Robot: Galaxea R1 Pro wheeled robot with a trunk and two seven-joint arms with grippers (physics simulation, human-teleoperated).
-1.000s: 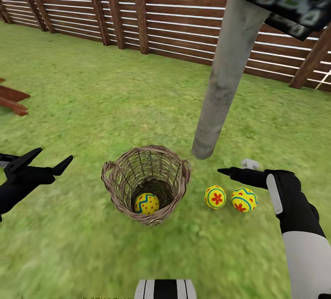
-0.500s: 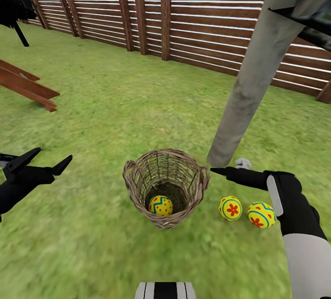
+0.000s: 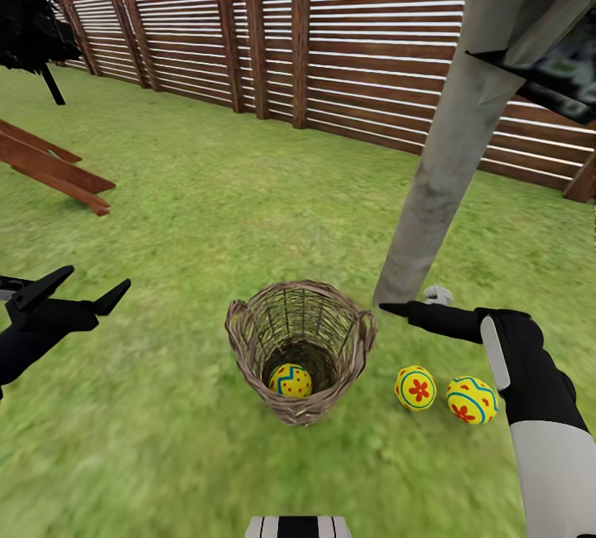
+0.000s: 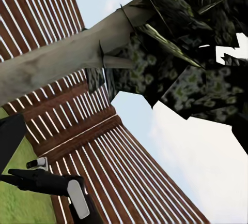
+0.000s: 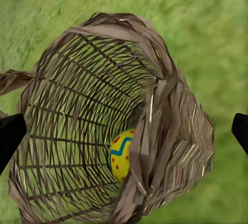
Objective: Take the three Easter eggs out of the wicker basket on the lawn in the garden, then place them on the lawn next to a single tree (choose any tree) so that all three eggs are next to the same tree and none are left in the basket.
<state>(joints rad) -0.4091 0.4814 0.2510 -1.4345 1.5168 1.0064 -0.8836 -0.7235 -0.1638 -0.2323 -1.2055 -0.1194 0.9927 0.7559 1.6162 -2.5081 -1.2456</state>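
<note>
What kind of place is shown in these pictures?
Most likely a fenced garden: a green lawn, a slatted wooden fence behind it, and a tree with a pale grey trunk.

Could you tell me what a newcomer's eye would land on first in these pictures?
Probably the two Easter eggs lying bright yellow on the lawn near the foot of the pale grey tree. Next, the wicker basket beside them, with a third egg inside it.
</note>
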